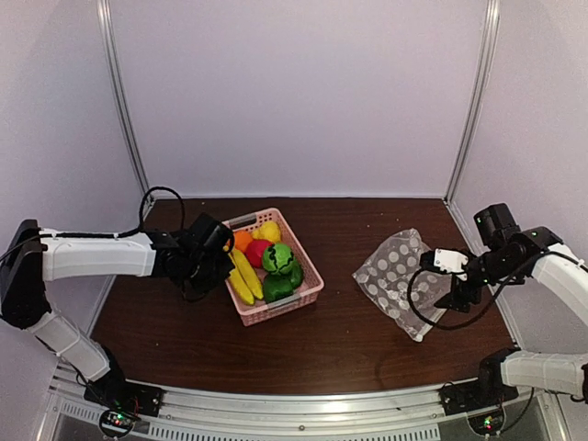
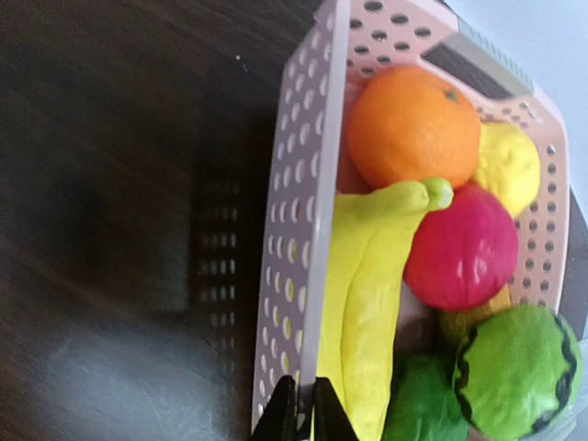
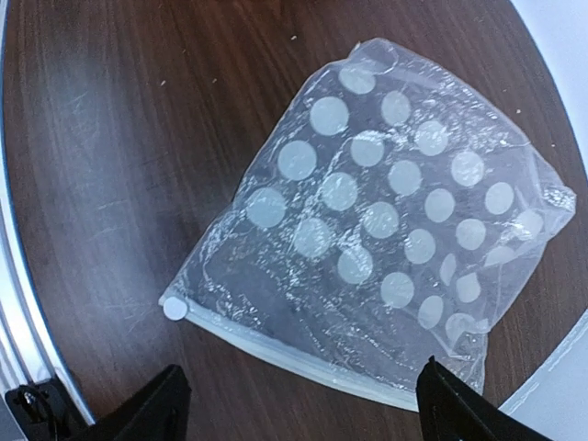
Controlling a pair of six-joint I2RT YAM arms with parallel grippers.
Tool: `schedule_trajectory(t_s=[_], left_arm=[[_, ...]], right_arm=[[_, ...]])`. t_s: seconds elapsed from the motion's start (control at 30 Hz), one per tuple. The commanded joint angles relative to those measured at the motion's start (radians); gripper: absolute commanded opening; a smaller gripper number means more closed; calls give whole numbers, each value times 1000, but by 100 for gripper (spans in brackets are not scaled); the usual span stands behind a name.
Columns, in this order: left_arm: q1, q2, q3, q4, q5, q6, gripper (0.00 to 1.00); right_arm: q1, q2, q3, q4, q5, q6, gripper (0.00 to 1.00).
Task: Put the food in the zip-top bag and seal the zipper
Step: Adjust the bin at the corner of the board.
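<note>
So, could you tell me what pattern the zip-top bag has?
Clear bag, white polka dots; right wrist view.

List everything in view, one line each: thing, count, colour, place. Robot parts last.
table: 1, dark brown wood, under everything
basket: 1, pink, left of centre on the table
banana bunch: 1, yellow, in the basket along the wall nearest the left arm
orange: 1, orange, basket's far end
yellow piece: 1, yellow, beside the orange
red ball: 1, red, middle of the basket
green pieces: at least 2, green, basket's near half
bag: 1, clear with white dots, flat on the table's right side
zipper: 1, clear, bag edge nearest the right gripper
left gripper: 1, black, fingers close together at the basket's rim
right gripper: 1, black, open wide over the zipper edge
</note>
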Motion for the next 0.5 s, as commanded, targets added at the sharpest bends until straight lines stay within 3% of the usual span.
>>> schedule_trajectory(t_s=[0.0, 0.23, 0.43, 0.47], left_arm=[[76, 26, 22, -5, 21, 340, 0], [131, 167, 168, -25, 85, 651, 0], [172, 252, 251, -18, 131, 755, 0], [174, 254, 264, -18, 115, 768, 4]], right_arm=[[44, 24, 0, -166, 121, -193, 84], [73, 27, -14, -155, 205, -284, 69], [72, 103, -68, -55, 369, -370, 49], [70, 123, -77, -27, 394, -380, 47]])
